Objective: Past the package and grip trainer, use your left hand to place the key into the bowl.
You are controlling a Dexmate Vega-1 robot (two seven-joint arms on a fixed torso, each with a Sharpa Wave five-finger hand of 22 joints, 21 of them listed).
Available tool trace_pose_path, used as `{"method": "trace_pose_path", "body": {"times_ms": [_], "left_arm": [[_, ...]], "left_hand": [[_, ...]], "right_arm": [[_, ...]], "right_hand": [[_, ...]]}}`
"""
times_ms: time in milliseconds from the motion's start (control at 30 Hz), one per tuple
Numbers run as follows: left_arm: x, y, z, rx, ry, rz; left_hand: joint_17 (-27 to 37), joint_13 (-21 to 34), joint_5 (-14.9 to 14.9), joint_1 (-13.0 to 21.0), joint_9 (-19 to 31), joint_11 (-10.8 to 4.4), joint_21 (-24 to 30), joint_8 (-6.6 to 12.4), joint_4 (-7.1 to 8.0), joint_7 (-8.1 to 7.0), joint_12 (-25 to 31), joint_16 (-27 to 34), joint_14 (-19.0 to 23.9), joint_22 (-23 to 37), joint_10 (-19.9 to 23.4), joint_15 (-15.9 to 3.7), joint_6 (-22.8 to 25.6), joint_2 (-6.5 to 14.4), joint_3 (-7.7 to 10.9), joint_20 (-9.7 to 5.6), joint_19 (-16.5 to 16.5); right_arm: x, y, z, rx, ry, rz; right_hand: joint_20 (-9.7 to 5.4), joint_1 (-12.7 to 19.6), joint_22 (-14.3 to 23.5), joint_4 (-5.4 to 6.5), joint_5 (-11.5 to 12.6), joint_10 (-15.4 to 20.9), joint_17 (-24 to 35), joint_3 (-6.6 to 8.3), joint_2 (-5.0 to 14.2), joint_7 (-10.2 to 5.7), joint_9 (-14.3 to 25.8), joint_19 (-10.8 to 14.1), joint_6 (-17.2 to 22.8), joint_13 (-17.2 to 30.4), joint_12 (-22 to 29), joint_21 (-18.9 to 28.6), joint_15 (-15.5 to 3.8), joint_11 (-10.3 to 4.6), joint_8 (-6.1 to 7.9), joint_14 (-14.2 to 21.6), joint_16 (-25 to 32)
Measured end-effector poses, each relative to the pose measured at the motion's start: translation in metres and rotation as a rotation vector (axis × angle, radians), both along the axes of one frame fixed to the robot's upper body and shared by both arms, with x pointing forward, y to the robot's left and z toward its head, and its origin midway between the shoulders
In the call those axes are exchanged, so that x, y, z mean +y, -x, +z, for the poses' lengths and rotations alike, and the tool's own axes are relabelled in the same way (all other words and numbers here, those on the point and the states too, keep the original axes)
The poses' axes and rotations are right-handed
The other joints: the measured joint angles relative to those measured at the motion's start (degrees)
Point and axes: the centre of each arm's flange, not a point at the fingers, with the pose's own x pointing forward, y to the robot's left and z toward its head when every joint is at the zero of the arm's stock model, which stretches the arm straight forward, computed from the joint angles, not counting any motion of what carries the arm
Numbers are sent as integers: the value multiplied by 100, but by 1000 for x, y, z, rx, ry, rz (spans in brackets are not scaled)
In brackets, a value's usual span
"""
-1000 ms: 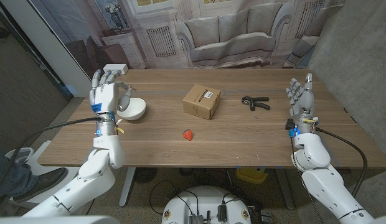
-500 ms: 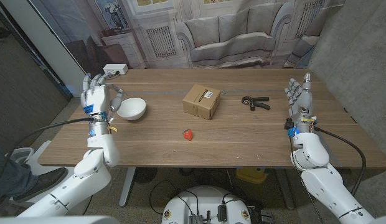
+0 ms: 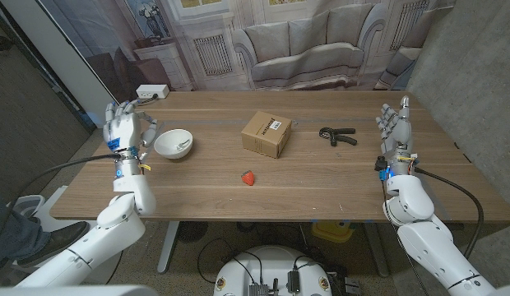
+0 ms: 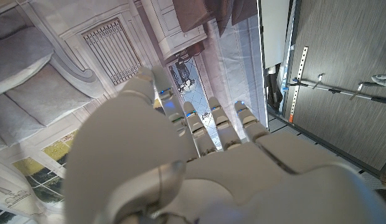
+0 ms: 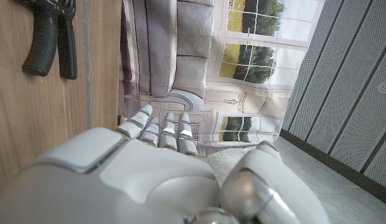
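The white bowl [image 3: 173,144] stands at the table's left. A small grey shape inside it may be the key [image 3: 183,147], but it is too small to be sure. My left hand [image 3: 124,130] is raised beside the bowl, off toward the table's left edge, fingers apart and holding nothing; its back shows in the left wrist view [image 4: 199,162]. The cardboard package [image 3: 266,133] sits mid-table and the black grip trainer [image 3: 337,136] to its right. My right hand [image 3: 395,131] stands upright near the right edge, empty, and the right wrist view shows its back [image 5: 131,174] with the grip trainer [image 5: 53,37] beyond it.
A small red object [image 3: 249,177] lies in front of the package. A white power strip [image 3: 152,92] rests at the table's far left corner. A backdrop printed with a sofa hangs behind the table.
My left hand has drawn back from over the bowl to the left, leaving the bowl fully in sight. The right hand has stayed put.
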Motion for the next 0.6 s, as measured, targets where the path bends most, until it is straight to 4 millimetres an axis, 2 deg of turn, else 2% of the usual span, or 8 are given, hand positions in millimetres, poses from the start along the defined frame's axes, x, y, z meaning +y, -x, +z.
{"method": "trace_pose_path", "body": {"times_ms": [600], "left_arm": [[5,-14,-4,9,16,-14]], "left_hand": [[0,-1,0,-21,-51,0,0,44,-24,1,0,-45,0,0,0,0,1,-21,24,-21,-22]], "right_arm": [[6,-2,5,10,9,-3]], "right_hand": [[0,2,0,0,0,-21,0,0,-2,0,0,0,0,0,0,0,0,21,0,0,0]]}}
